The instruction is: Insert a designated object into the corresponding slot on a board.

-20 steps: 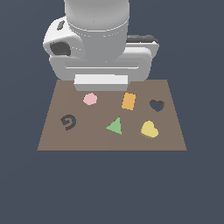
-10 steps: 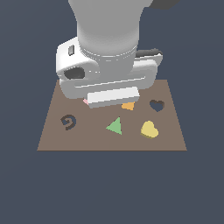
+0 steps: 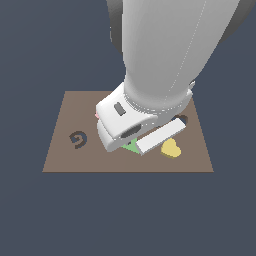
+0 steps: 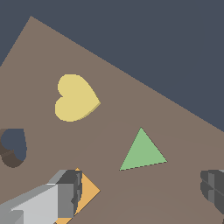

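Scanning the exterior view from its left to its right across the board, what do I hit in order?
Spiral cutout → green triangle, partly hidden under the arm → yellow heart. The heart slot sits near the heart's column, largely covered, so I leave it unordered.

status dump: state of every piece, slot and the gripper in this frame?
yellow heart: lying flat on the board, not gripped, not in its slot
heart slot: empty
green triangle: flat on the board, untouched
orange rectangle: on the board, partly hidden by a finger
spiral cutout: empty
gripper: open, holding nothing
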You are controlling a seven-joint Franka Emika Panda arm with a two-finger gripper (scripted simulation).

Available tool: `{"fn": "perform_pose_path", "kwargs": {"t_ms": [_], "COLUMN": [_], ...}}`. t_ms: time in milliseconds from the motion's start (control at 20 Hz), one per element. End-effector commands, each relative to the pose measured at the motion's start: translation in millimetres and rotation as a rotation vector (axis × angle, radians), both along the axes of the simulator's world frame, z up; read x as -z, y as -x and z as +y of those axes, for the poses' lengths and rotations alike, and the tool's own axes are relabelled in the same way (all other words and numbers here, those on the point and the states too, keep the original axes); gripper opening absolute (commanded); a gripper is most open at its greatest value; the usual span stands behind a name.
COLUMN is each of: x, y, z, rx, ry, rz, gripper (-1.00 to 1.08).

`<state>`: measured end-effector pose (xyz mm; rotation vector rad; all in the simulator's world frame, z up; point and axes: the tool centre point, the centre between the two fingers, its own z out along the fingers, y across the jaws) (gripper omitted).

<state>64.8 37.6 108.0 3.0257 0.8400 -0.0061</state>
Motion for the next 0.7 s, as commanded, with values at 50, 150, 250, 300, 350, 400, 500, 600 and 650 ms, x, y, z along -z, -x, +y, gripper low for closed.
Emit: {"fn": "perform_pose_path", "kwargs": {"t_ms": [50, 150, 250, 300, 350, 400, 500, 600, 650], "x": [15, 23, 30, 33, 36, 38, 43, 48, 50], "y": [-11, -15, -17, -18, -19, -20, -20, -20, -20], "z": [22, 34, 45, 50, 55, 59, 68, 75, 78], "rx": [-0.154, -0.232, -0.303, -0.335, -0.366, -0.395, -0.447, -0.492, -0.511], "ry": [-0.002, -0.002, -0.003, -0.003, -0.003, -0.003, -0.003, -0.004, -0.004], "rz": [-0.001, -0.001, -0.002, -0.002, -0.002, -0.002, -0.002, -0.003, -0.003], "gripper": [1.00, 1.00, 1.00, 1.00, 1.00, 1.00, 1.00, 1.00, 1.00]}}
